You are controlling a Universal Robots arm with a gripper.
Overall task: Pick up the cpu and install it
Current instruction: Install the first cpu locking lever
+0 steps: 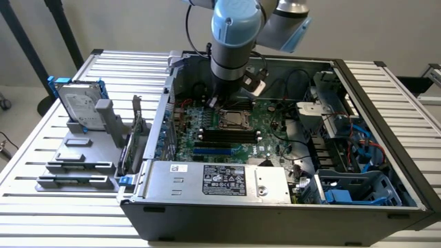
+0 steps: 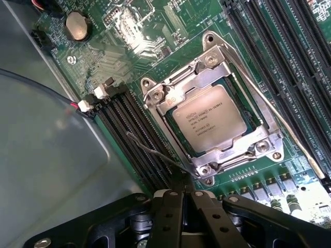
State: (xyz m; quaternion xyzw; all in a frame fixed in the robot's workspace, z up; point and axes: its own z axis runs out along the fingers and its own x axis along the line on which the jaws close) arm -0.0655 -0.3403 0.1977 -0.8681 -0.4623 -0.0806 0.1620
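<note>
In the wrist view, the black gripper (image 2: pixel 181 204) is nearest, its two fingers pressed together with nothing between them. Just beyond its tips a thin wire lever (image 2: pixel 150 152) slants across the dark memory slots (image 2: pixel 132 137). Past that lies the cpu (image 2: pixel 208 120), already seated flat in the silver socket frame (image 2: pixel 217 77) on the green motherboard (image 2: pixel 129 46). The chip is nearly square, so it has no clear long axis; its pale metal top faces up, its edges run diagonally in this picture, parallel to the frame's sides, and its printed lines run along one of those diagonals. Farther off, a round coin battery (image 2: pixel 77 26) sits near the board's edge.

In the exterior view, the arm (image 1: pixel 234 41) reaches down into the open computer case (image 1: pixel 276 217), its gripper end just over the socket frame (image 1: pixel 233 120) in the middle of the motherboard. Outside the case, at the exterior view's left, a hard drive (image 1: pixel 77 106) with a blue bracket stands upright in a grey holder (image 1: pixel 76 165) on the slatted table (image 1: pixel 41 206).
</note>
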